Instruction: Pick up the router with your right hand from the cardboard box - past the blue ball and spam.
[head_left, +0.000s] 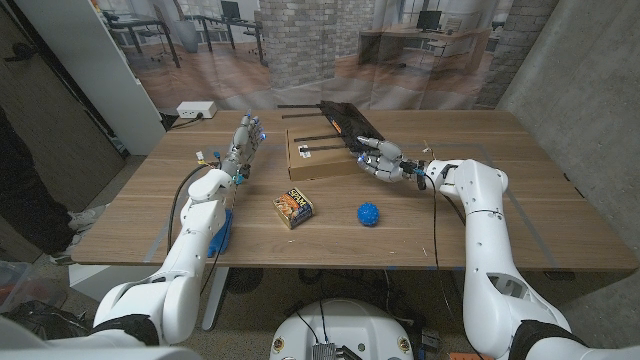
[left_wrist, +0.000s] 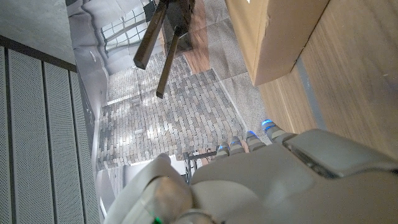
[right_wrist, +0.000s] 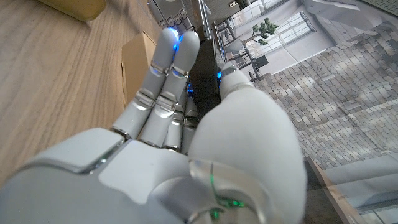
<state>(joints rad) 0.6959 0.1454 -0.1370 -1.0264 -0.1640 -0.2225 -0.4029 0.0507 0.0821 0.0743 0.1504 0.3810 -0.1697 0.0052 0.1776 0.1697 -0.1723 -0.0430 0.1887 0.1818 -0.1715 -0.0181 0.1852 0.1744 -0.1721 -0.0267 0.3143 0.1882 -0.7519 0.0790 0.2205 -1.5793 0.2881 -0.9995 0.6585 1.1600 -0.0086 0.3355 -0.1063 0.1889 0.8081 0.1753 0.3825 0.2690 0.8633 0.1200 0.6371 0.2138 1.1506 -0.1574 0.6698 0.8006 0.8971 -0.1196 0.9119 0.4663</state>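
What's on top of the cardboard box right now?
The black router is held in the right hand above the far right part of the cardboard box. A small white label and a dark mark show on the lid. The right hand covers the box's right edge, so that part is hidden.

The one readable text is the word "SPAM" in yellow letters on the top face of the tin (head_left: 293, 208), which lies on the bench (head_left: 520, 215) between the two hands, nearer the robot than the right hand (head_left: 381, 160) and off to its left. The smaller print around the word on that label is too fine to read. The cardboard box (head_left: 318, 155), just beside the right hand's fingers, carries a small dark mark and a pale sticker on its top, but no letters or numbers can be made out on them.
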